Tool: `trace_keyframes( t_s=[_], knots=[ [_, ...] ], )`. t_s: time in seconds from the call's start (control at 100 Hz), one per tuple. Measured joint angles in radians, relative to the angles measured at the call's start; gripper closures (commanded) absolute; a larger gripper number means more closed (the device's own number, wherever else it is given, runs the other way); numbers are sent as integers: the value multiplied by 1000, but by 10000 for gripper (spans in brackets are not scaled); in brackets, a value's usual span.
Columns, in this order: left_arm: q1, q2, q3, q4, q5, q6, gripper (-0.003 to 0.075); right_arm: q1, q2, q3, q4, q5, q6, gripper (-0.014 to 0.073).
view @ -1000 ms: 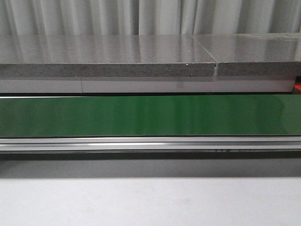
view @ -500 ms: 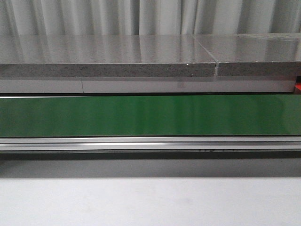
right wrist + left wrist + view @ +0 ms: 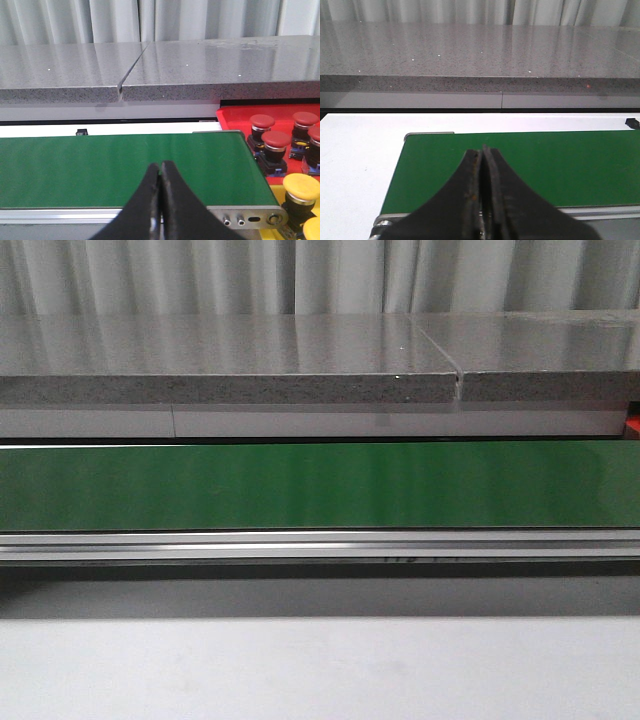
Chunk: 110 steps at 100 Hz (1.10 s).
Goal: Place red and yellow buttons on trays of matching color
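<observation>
We see the left gripper (image 3: 481, 165) and the right gripper (image 3: 159, 177) clenched empty above the green conveyor belt (image 3: 120, 167). Beside the belt's end, red buttons (image 3: 275, 141) stand upright, caps upward, on the red tray (image 3: 235, 117); domed yellow buttons (image 3: 301, 187) stand just nearer the gripper.

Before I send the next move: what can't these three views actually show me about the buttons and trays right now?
- Yellow tray, right wrist view: cut off by the picture's edges, so its extent and button count are unknown.
- Red tray: runs off the edge; more red buttons may sit unseen.
- Front view: only a red sliver at the edge; no buttons or grippers visible.
- Green belt, left wrist view: the shut left gripper hides its near middle.
</observation>
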Motion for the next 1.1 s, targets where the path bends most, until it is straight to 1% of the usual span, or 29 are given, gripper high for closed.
trace_keyframes(
  t_s=[0.08, 0.09, 0.1, 0.22, 0.26, 0.33, 0.5, 0.69, 1.1],
  knots=[
    [0, -40, 68, 0, -60, 0, 741, 0, 0, 0, 0, 0, 0, 700],
    [0, -48, 74, 0, -66, -65, 741, 0, 0, 0, 0, 0, 0, 700],
    [2, -52, 85, 0, -78, 0, 741, 0, 0, 0, 0, 0, 0, 700],
    [25, -119, 171, 2, -144, 0, 741, 0, 0, 0, 0, 0, 0, 700],
    [37, -141, 173, 2, -134, 0, 741, 0, 0, 0, 0, 0, 0, 700],
    [61, -179, 173, 2, -164, 0, 741, 0, 0, 0, 0, 0, 0, 700],
    [89, -192, 173, 16, -133, -22, 741, 0, -2, 0, 0, -2, 0, 700],
    [89, -192, 173, 47, -148, -26, 741, 0, -2, 0, 0, -2, 0, 700],
    [91, -192, 173, 52, -150, -26, 741, 0, -2, 0, 0, -2, 0, 700]
  ],
)
